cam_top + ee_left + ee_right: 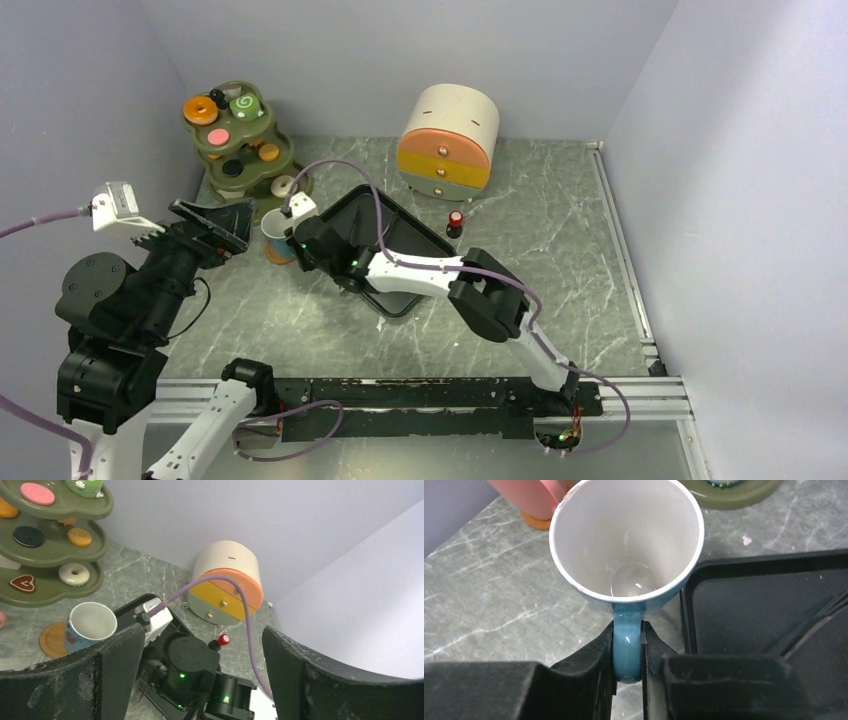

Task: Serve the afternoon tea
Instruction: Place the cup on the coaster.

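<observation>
Just beside the black tray (415,245), off the edge that faces the olive tiered stand (240,150), the blue cup (626,540) sits upright with its mouth open to the ceiling. An orange saucer (50,640) shows under and beside it; whether the cup rests on it or is lifted a little cannot be told.

The right claw (628,655) is clamped on the cup's handle, one black finger pressed to each side of the narrow loop. The left claw (202,630) hangs with its fingers spread wide, holding nothing, on the far side of the cup from the tray.

The cup looks hard and rigid, like glazed ceramic or glossy plastic, and probably light because it is empty. The smooth finish may slip, and a grip on the handle alone leaves the body hanging off-centre, so it could swing or tip. The handle is the sensible hold; the rim is the other option.

Outside, it is pale blue with a small reddish mark; inside, it is white with a shiny bottom. A pink cup (536,497) stands beyond it, farther from the tray.
</observation>
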You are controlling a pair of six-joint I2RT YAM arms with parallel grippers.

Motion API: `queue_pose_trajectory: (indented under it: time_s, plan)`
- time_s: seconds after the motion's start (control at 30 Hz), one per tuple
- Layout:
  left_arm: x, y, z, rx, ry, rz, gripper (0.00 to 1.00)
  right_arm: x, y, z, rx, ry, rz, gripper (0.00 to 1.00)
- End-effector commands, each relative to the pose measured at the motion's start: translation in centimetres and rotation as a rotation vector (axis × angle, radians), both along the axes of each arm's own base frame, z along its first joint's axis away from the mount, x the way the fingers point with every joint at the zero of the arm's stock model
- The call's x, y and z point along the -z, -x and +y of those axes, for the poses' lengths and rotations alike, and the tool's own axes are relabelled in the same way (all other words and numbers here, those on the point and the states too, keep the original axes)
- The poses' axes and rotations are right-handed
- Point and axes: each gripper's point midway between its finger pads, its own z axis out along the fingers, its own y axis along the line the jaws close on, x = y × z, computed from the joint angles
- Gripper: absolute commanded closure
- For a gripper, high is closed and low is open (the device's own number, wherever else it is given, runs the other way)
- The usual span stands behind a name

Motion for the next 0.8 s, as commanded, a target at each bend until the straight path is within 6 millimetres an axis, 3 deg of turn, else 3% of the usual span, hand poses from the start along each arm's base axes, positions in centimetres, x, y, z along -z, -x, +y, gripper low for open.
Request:
queue_pose_trajectory:
  time_s: [0.0, 0.37, 0.57, 0.77]
  plan:
    - [-0.8, 0.6, -0.7, 0.044, 0.028, -0.020, 0.09, -4.1, -2.3, 2.0, 0.049, -0.071, -0.109, 1.00]
    - [-0.1, 0.6, -1.3, 0.075, 0.017, -0.015, 0.09, -0.5, -2.5, 4.7, -0.007, -0.043, -0.113, 1.00]
    - [-0.2, 0.5, -1.3, 0.077, 0.003, -0.019, 0.08, 1.8, -3.1, 4.3, 0.029, 0.024, -0.111, 1.00]
    - [0.1, 0.1, -1.5, 0.085, -0.001, -0.016, 0.09, 2.1, -2.6, 4.6, 0.006, 0.007, -0.088, 1.00]
